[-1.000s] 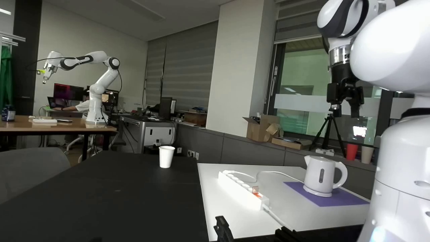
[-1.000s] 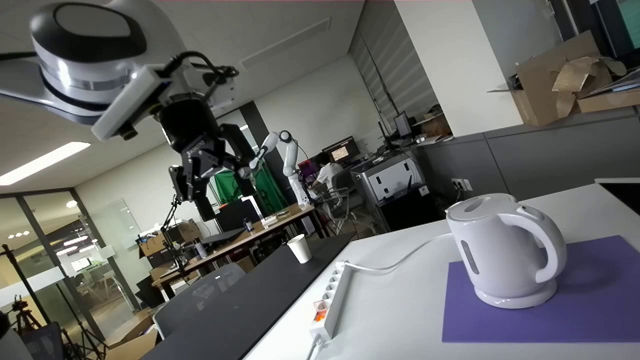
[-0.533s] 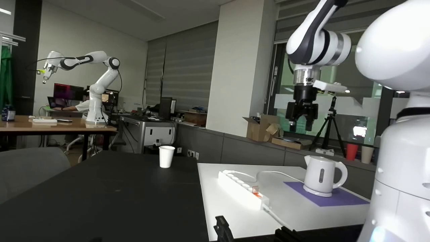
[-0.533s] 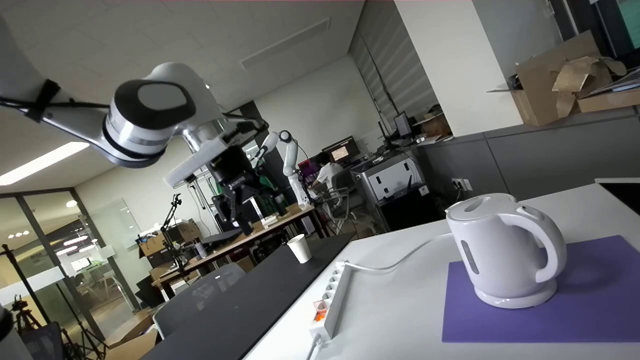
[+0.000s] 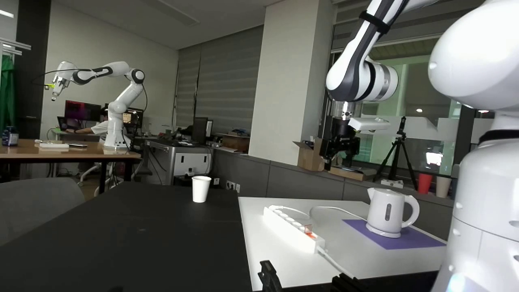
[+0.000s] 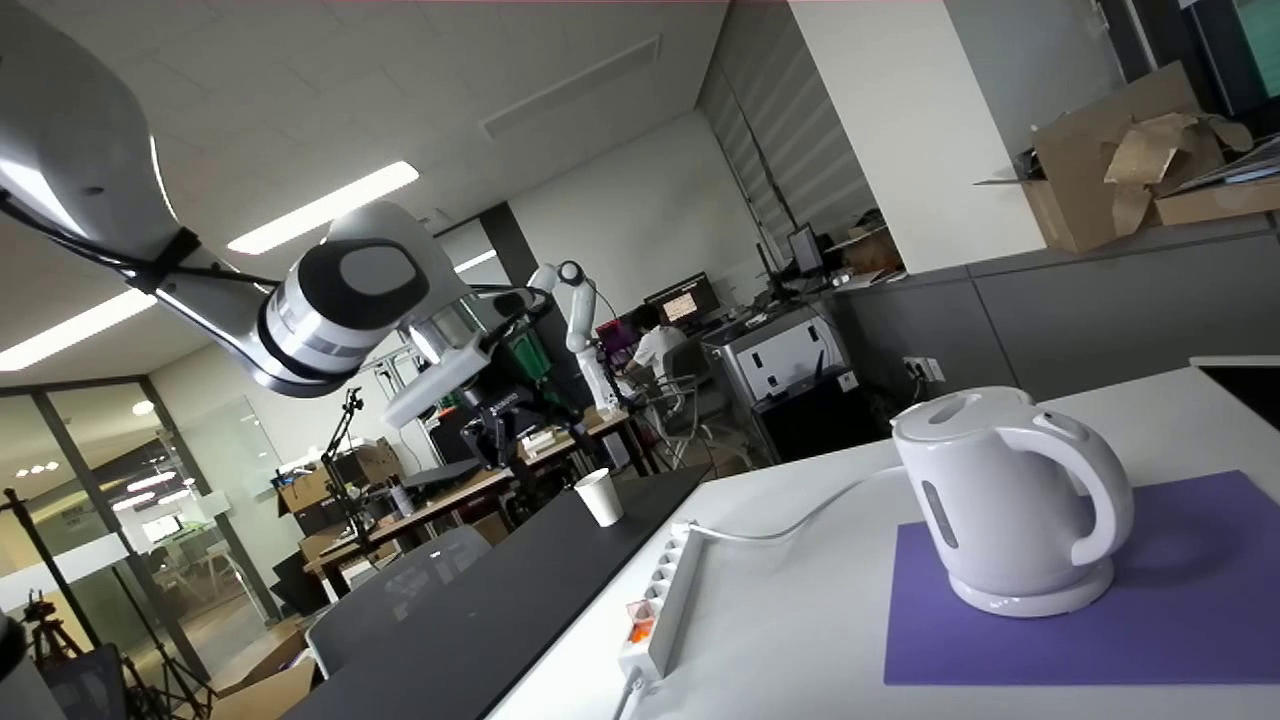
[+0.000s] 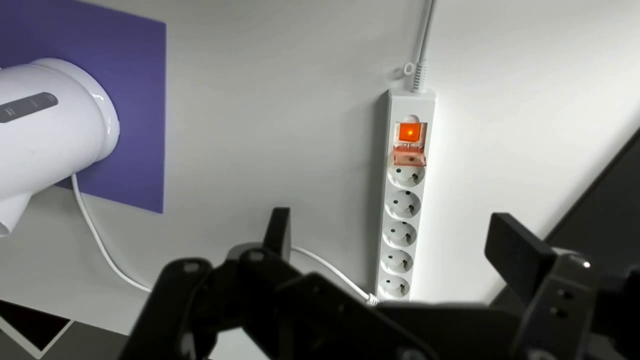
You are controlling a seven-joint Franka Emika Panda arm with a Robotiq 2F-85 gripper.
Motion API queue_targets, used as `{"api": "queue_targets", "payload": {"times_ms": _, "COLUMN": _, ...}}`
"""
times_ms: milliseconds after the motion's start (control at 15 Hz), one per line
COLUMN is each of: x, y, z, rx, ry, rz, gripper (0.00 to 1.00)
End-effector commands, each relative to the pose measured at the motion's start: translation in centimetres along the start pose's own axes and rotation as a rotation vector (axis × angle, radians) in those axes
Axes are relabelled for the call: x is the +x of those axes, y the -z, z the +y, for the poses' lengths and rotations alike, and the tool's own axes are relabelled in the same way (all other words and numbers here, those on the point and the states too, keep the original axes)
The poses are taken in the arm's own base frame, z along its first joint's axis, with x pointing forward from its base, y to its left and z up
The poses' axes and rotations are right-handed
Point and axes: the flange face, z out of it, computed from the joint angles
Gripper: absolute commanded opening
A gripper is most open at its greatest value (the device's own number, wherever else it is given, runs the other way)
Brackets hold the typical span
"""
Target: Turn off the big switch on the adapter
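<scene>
The adapter, a long white power strip [image 7: 403,192] with a row of round sockets, lies on the white table; it shows in both exterior views [image 5: 290,234] [image 6: 678,590]. The big switch [image 7: 410,132], an orange rocker with a bright glowing spot, sits at its cord end, also visible in both exterior views [image 5: 311,235] [image 6: 640,633]. A clear reddish flap [image 7: 410,157] stands open beside it, over the nearest socket. My gripper [image 7: 395,227] is open and empty, fingers wide apart. In both exterior views the gripper [image 5: 339,160] [image 6: 553,468] hangs well above the table, touching nothing.
A white kettle [image 5: 386,213] [image 6: 1005,500] stands on a purple mat [image 7: 145,115] beside the strip. Its white cable [image 6: 790,530] runs to the strip's far end. A white paper cup [image 5: 200,189] stands on the adjoining black table [image 5: 134,239]. A cardboard box [image 5: 311,156] sits on the sill behind.
The arm has swung the gripper out and down, leftward in an exterior view and rightward in the opposite picture. Its fingers stay open. The strip, switch, kettle and cup have not moved.
</scene>
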Motion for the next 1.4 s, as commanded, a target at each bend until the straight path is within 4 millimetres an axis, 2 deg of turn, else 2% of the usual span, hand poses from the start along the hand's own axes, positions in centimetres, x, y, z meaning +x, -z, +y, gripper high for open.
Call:
{"api": "queue_targets", "payload": {"times_ms": 0, "x": 0.0, "y": 0.2, "z": 0.1, "rx": 0.000, "ry": -0.001, "rz": 0.002, "gripper": 1.00}}
{"api": "queue_targets", "payload": {"times_ms": 667, "x": 0.0, "y": 0.4, "z": 0.2, "rx": -0.002, "ry": -0.001, "rz": 0.007, "gripper": 1.00}}
{"api": "queue_targets", "payload": {"times_ms": 867, "x": 0.6, "y": -0.6, "z": -0.4, "rx": 0.023, "ry": 0.026, "rz": 0.043, "gripper": 1.00}}
{"api": "queue_targets", "payload": {"times_ms": 1067, "x": 1.3, "y": -2.6, "z": -1.1, "rx": 0.032, "ry": 0.005, "rz": 0.086, "gripper": 1.00}}
{"api": "queue_targets", "payload": {"times_ms": 1133, "x": 1.6, "y": -3.5, "z": -1.4, "rx": 0.027, "ry": -0.005, "rz": 0.107, "gripper": 0.75}}
{"api": "queue_targets", "payload": {"times_ms": 1200, "x": 1.9, "y": -4.4, "z": -1.8, "rx": 0.031, "ry": -0.008, "rz": 0.117, "gripper": 0.74}}
{"api": "queue_targets", "payload": {"times_ms": 1333, "x": 2.2, "y": -6.3, "z": -2.6, "rx": 0.035, "ry": -0.002, "rz": 0.118, "gripper": 0.60}}
